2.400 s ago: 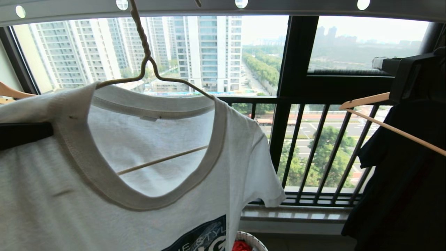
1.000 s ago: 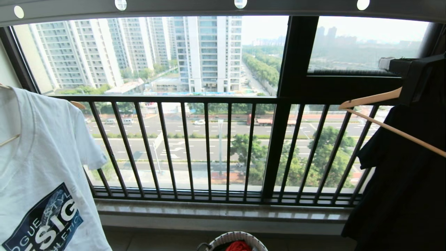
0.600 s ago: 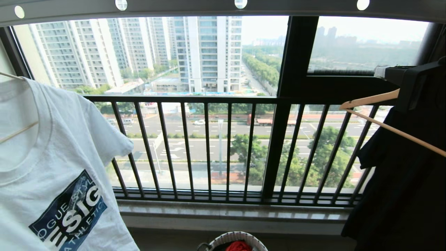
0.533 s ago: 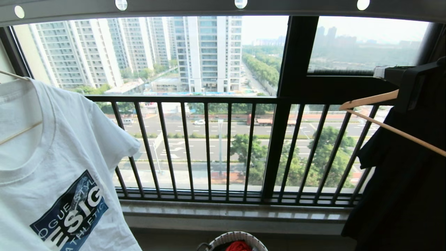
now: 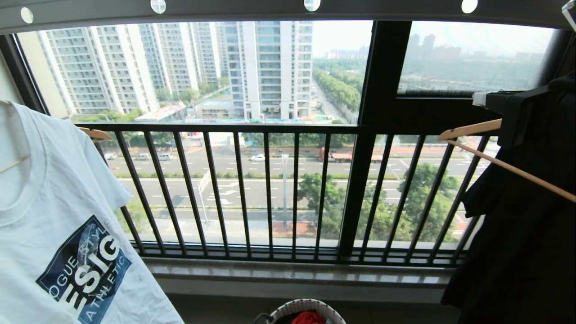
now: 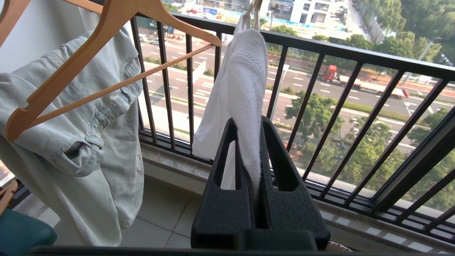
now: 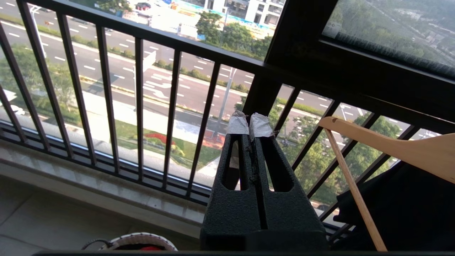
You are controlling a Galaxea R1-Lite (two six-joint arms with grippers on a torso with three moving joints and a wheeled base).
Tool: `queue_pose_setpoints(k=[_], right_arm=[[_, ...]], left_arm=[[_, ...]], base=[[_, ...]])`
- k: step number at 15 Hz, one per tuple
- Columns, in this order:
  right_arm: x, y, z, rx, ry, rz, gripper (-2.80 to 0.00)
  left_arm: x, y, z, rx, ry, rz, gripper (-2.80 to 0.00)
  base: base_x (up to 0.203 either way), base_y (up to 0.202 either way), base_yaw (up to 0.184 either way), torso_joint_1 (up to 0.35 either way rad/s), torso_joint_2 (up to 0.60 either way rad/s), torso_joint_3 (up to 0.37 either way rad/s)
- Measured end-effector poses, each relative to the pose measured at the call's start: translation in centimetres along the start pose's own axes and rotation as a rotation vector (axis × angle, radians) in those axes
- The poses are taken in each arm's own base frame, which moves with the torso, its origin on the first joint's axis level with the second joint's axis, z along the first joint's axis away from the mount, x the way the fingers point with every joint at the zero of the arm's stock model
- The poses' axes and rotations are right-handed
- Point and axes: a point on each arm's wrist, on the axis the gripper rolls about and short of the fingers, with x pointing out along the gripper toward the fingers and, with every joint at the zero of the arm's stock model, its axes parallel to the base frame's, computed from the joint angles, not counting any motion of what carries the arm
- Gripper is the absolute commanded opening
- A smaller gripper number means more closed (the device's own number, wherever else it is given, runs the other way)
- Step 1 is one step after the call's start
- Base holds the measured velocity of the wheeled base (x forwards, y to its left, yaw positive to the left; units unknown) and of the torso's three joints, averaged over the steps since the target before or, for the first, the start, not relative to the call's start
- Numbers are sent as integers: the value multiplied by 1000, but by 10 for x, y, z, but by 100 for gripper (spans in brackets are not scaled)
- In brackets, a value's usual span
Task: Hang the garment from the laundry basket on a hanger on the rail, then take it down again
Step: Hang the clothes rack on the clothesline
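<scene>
Balcony railing (image 5: 270, 189) behind: left gripper (image 6: 249, 142) clamps the garment (image 5: 58, 216) at frame left (logo showing); right gripper (image 7: 250, 126) pressed together, empty.

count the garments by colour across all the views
white T-shirt: 1
pale denim garment: 1
black garment: 1
red garment, in the laundry basket: 1
total: 4
</scene>
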Motion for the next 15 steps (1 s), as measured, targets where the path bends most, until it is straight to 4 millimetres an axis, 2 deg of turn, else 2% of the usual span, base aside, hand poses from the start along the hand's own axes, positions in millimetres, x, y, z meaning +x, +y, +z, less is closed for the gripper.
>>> queue_pose_setpoints(k=[11,15], right_arm=[[1,0,0,-1,3,0,-280],[4,1,-2,-4,11,1,-280]], left_arm=[[37,-19,11,14,-37,40,-280],[48,-24,9,29,-11,43,-280]], base=[[0,0,0,0,0,0],[0,0,0,0,0,0]])
